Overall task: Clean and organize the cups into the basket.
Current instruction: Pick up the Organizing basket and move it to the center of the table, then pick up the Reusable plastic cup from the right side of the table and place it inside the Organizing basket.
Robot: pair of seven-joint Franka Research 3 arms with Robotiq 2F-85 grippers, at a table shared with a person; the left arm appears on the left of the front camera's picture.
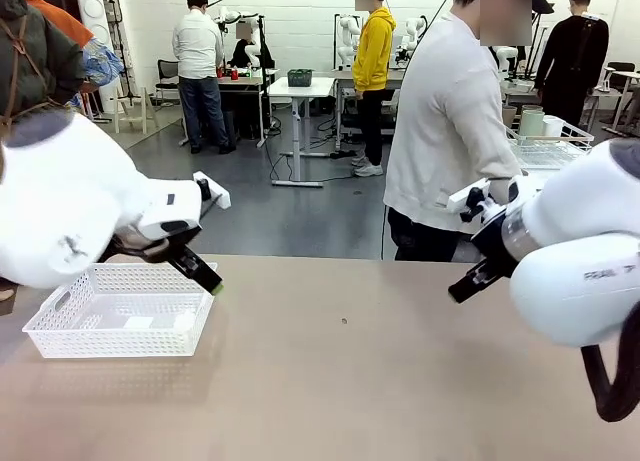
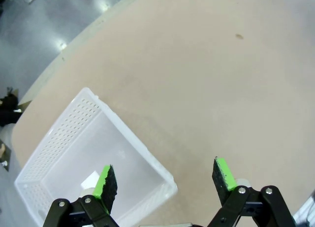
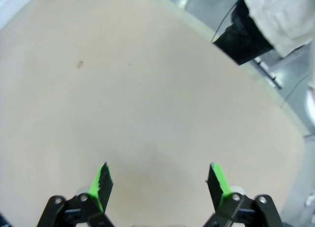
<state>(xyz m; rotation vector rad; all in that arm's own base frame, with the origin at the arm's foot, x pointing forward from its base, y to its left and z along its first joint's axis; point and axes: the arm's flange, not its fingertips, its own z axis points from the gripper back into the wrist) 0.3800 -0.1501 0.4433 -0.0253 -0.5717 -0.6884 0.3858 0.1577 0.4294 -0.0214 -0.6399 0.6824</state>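
Note:
The white lattice basket [image 1: 120, 326] sits on the table at the far left, with nothing in it but a small white slip. My left gripper [image 1: 207, 278] hangs open just above the basket's right end. In the left wrist view its open fingers [image 2: 165, 180] straddle the near corner of the basket [image 2: 86, 101], holding nothing. My right gripper [image 1: 463, 288] hovers open over bare tabletop at the right, and its fingers [image 3: 160, 180] are empty. Pale cups [image 1: 531, 121] seem to stand in a wire rack behind the person; they are too small to tell apart.
A person in a white top [image 1: 450, 131] stands at the far edge of the table, right of centre. The white wire rack [image 1: 548, 146] is behind them at the right. The tan tabletop [image 1: 340, 381] has a small dark speck near its middle.

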